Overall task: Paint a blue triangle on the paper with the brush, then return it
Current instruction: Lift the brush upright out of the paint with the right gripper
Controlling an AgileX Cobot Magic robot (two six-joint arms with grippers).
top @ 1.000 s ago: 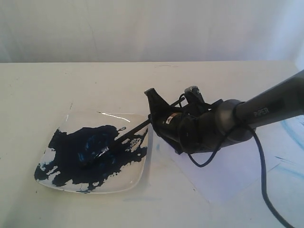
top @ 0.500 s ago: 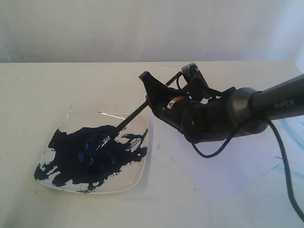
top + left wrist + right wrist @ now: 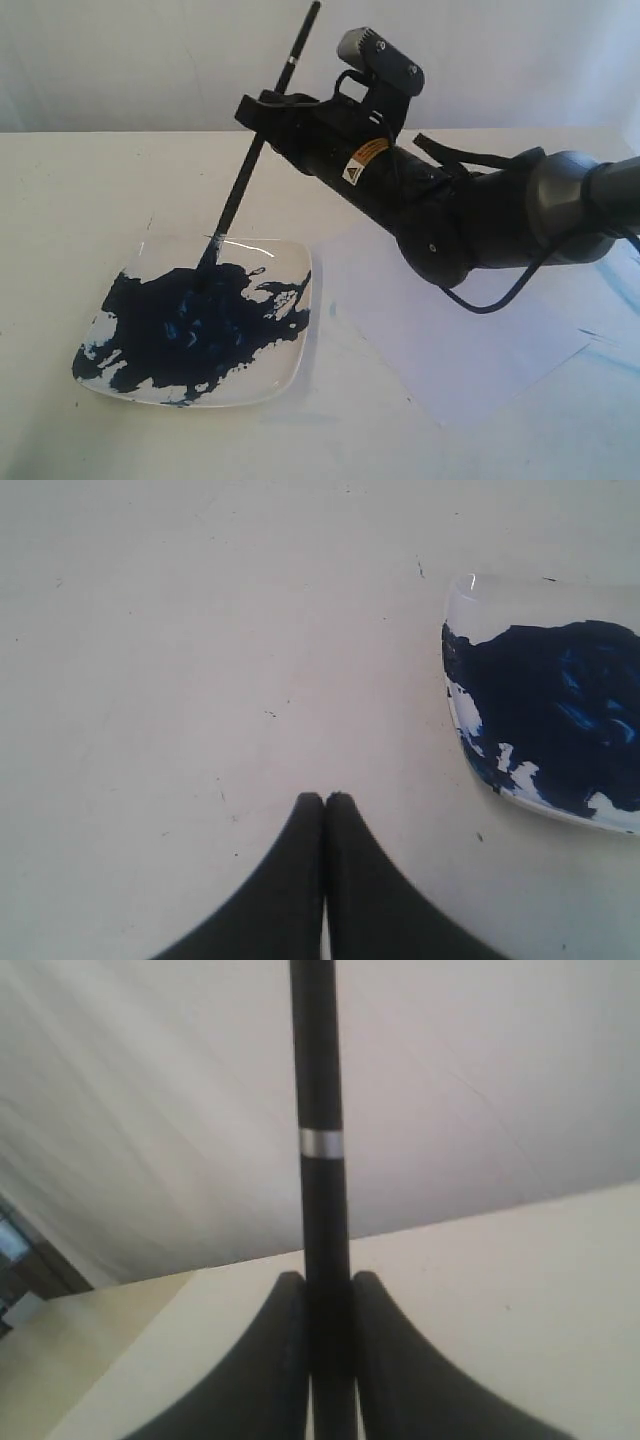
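**Brush tip in the paint, paper off to the right**

Brush (image 3: pixel 250 150) stands steeply: its bristles touch the blue paint (image 3: pixel 180 320) near the far edge of the plate (image 3: pixel 290 370), and its long axis rises from there up and to the right. My right jaws are clamped on the shaft partway up. The right wrist view confirms it, with both pads pressed on the black handle (image 3: pixel 318 1110) and a silver band showing beyond them. The tip therefore sits below and to the left of the jaws.

Paper (image 3: pixel 480 370) lies flat on the desk (image 3: pixel 80 190) just right of the plate, partly under my right arm. I see no triangle on the part that shows. I judge this to be the loading step, with painting not yet begun.

The next move turns on one thing: the tip must lift clear of the plate rim and cross rightward to the sheet, which is on the jaws' own side.

My left jaws are closed on nothing, above bare desk beside the plate; they are farther from the paper.
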